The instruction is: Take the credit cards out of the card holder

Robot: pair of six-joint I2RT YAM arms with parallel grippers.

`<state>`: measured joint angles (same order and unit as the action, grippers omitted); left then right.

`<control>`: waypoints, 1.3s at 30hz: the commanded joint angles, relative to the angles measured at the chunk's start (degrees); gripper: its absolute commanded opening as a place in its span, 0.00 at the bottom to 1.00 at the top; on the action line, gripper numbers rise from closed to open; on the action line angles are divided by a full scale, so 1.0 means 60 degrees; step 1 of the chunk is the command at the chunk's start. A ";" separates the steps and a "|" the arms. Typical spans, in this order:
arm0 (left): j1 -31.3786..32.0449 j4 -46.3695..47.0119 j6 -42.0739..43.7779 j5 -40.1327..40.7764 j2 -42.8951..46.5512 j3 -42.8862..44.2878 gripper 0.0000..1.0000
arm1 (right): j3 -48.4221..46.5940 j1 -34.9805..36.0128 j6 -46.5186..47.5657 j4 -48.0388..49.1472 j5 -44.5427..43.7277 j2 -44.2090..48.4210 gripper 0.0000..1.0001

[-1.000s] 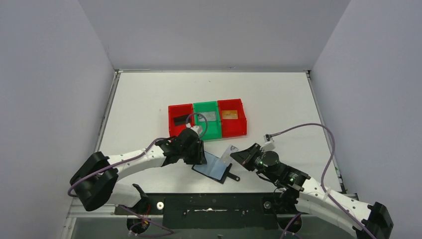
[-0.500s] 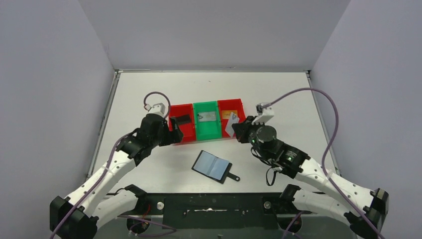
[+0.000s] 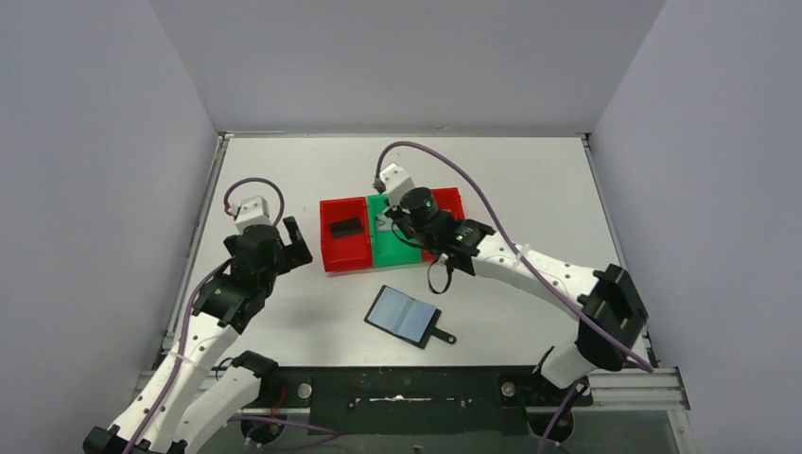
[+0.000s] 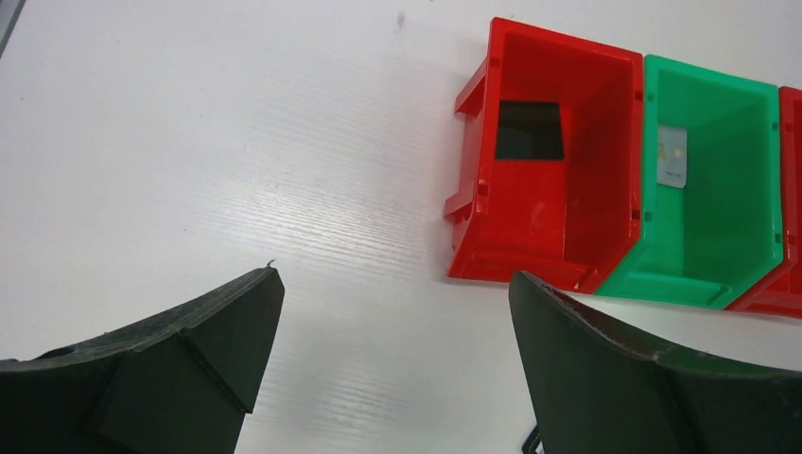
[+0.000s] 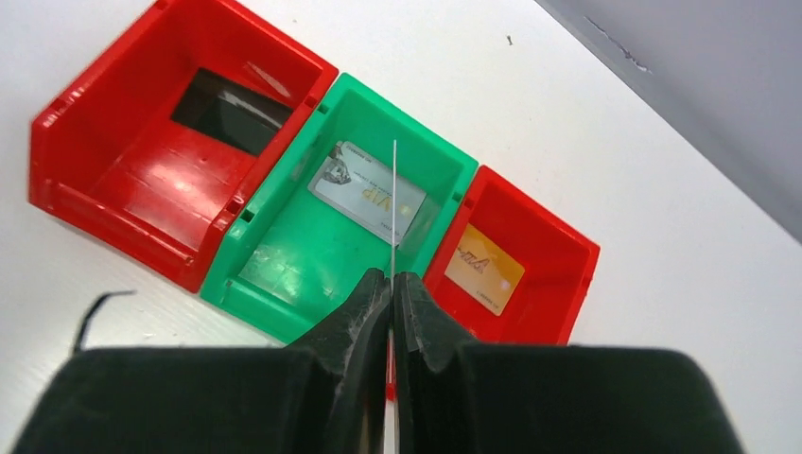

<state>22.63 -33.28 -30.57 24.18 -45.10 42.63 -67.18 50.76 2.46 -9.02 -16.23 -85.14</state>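
Walls (image 3: 95, 142) of plain matte grey close in three sides of a white table (image 3: 284, 180), whose top shows a fine grain in the left wrist view. Two white arms with black joints and trailing purple cables (image 3: 492, 203) reach over it.

The left gripper (image 4: 392, 284) hangs above bare table just left of the bins. Its broad, dull black fingers stand wide apart with nothing between them.

Three glossy, open-topped plastic bins sit side by side, touching: a left red bin (image 5: 123, 213), a green bin (image 5: 284, 274) and a right red bin (image 5: 553, 303).

The card holder (image 3: 405, 316) lies open and flat near the table's front edge, well apart from the bins. Its blue-grey pockets face up and a small black tab (image 3: 443, 333) sticks out of one edge.

A black card (image 5: 232, 109) lies in the left red bin, a silver-grey card (image 5: 364, 189) in the green one and an orange-gold card (image 5: 484, 268) in the right red one.

The right gripper (image 5: 392, 279) pinches a thin card (image 5: 393, 203) over the green bin. It is seen edge-on as a pale line, so its face cannot be made out.
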 commanded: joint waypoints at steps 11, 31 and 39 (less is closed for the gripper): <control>-0.0329 0.1254 0.0395 0.0507 0.0245 -0.0176 0.93 | -0.2608 -0.0292 0.3687 -0.1206 0.1543 -0.3159 0.00; -0.0520 0.1318 0.0437 0.0693 0.0353 -0.0249 0.93 | -0.3709 -0.0594 0.6224 -0.0916 0.0310 -0.5314 0.03; -0.0574 0.1219 0.0374 0.1120 0.0716 -0.0260 0.93 | -0.3715 -0.0628 0.6228 -0.0237 -0.0003 -0.5685 0.07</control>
<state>19.75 -28.84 -28.77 28.49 -42.61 40.64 -87.07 47.55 38.70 -14.87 -12.80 -119.52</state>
